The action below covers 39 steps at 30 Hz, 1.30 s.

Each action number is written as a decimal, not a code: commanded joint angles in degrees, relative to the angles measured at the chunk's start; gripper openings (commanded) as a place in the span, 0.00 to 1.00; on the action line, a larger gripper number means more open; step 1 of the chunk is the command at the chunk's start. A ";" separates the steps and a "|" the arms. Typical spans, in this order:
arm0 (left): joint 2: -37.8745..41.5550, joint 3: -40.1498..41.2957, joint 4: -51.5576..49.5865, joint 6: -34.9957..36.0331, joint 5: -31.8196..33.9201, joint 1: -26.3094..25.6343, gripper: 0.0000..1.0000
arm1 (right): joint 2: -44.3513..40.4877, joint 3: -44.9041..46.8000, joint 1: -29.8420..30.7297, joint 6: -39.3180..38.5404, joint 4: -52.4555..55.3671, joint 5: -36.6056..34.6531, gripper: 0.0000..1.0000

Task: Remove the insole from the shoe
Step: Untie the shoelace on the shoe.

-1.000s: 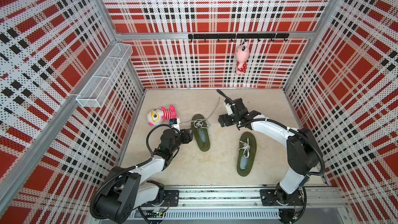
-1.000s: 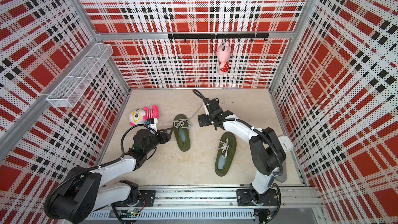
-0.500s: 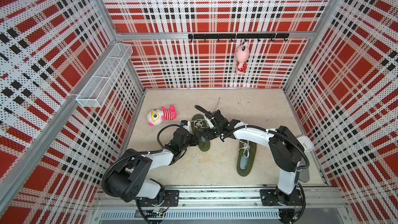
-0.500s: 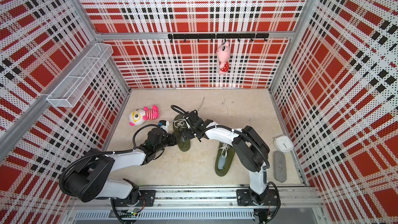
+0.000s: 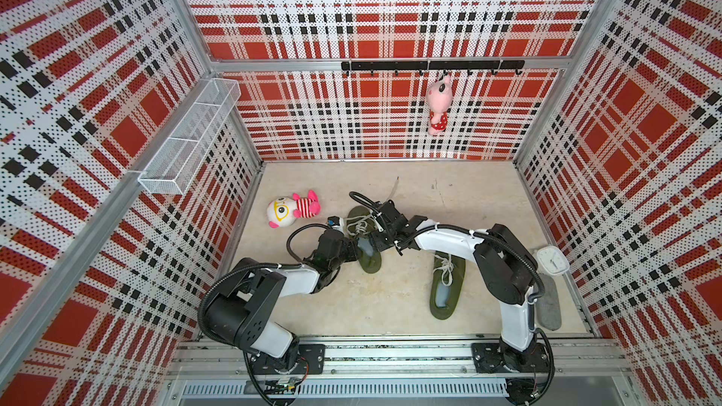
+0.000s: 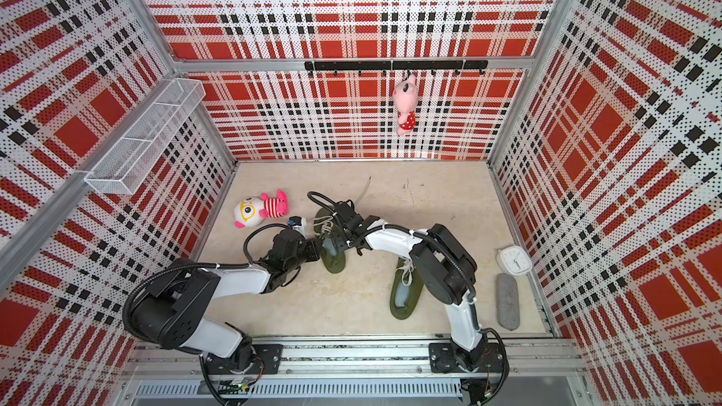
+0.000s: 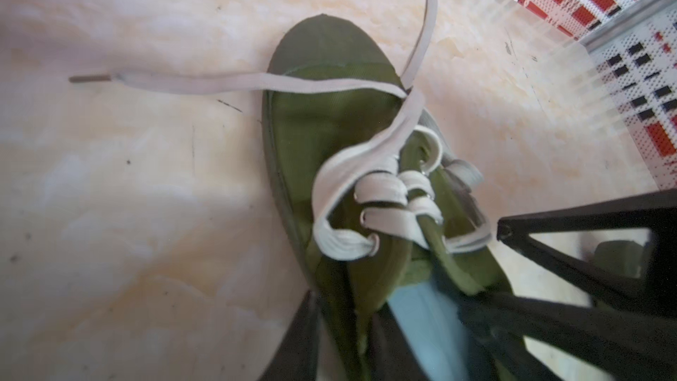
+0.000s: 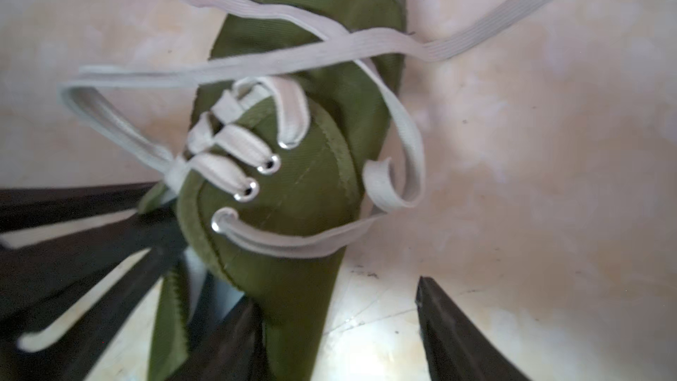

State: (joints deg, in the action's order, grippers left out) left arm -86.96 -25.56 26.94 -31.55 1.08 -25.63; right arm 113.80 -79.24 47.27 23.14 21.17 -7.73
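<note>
I'm only getting started: the insole (image 7: 421, 324) is still lying inside the shoe (image 7: 329, 122), which is sitting on the counter (image 7: 128, 177). My left hand (image 7: 344, 324) is pinching the shoe's side wall, fingers together on it. My right hand (image 8: 337, 291) is standing apart, straddling the opposite wall and gripping nothing yet. Pulling the insole out is all still ahead. A second ago my right hand was hanging well back from the shoe and my left was wider — now both are meeting at its mouth.
</note>
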 commanded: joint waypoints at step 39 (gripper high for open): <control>-12.04 -13.05 10.83 -3.32 -31.18 17.87 0.76 | -12.21 19.23 -5.61 6.22 -10.85 11.00 0.00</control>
State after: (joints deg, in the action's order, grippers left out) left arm -93.67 -34.46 36.40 -33.28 -28.18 -7.44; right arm 103.13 -60.88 41.63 29.19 9.08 3.46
